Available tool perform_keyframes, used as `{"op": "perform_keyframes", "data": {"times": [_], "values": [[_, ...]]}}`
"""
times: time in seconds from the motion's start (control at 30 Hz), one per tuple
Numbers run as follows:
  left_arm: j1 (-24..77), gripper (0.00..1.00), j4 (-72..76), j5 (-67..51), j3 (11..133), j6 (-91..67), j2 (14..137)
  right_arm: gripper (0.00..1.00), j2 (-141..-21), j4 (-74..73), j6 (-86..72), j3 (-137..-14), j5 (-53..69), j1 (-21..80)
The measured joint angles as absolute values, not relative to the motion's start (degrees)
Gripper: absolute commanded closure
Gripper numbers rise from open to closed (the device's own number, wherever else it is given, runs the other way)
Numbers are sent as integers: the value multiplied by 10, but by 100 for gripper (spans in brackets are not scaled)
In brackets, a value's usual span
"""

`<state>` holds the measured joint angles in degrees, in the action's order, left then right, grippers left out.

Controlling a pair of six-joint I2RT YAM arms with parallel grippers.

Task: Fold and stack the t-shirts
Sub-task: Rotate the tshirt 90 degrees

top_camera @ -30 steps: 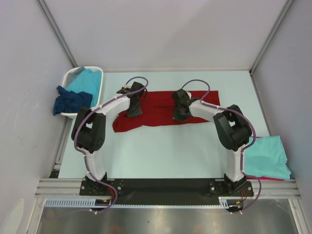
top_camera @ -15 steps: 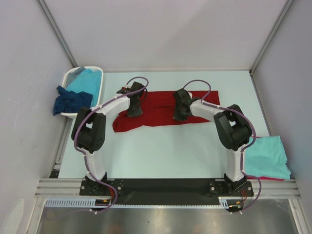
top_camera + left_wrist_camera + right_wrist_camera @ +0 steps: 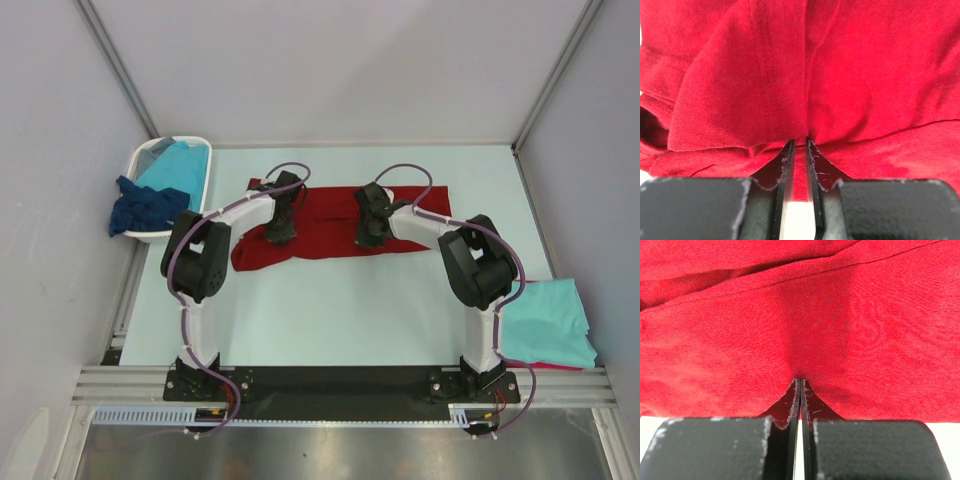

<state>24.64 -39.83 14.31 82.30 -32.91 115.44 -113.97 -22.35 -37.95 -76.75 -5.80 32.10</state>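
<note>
1. The dark red t-shirt (image 3: 335, 222) lay stretched sideways across the upper middle of the overhead frame. It was flat on the table (image 3: 330, 310), with its left end sagging toward the lower left.
2. My left claw (image 3: 800, 141) was closing on a bunched fold near the shirt's left end. The jaws stood a sliver apart with cloth gathered at their tips.
3. My right claw (image 3: 800, 381) was clenched on the same shirt, right of its centre. The jaws were pressed together and the cloth lay smooth around the tips.
4. In the upper left, the white basket (image 3: 137, 165) held a turquoise t-shirt (image 3: 182, 165). A navy t-shirt (image 3: 145, 208) hung out over the basket's lower rim.
5. At the lower right edge, a folded turquoise t-shirt (image 3: 548, 320) lay on top of a red t-shirt (image 3: 548, 366). Only a thin strip of the red one showed.
</note>
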Motion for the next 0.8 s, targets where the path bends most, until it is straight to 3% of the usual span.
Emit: {"op": "perform_keyframes", "data": {"times": [0.27, 0.8], "values": [[243, 87, -410, 148, 872, -329, 1171, 100, -1136, -216, -379, -761, -61, 322], [199, 88, -436, 163, 927, -329, 1210, 100, -1126, -192, -378, -740, -61, 322]]}}
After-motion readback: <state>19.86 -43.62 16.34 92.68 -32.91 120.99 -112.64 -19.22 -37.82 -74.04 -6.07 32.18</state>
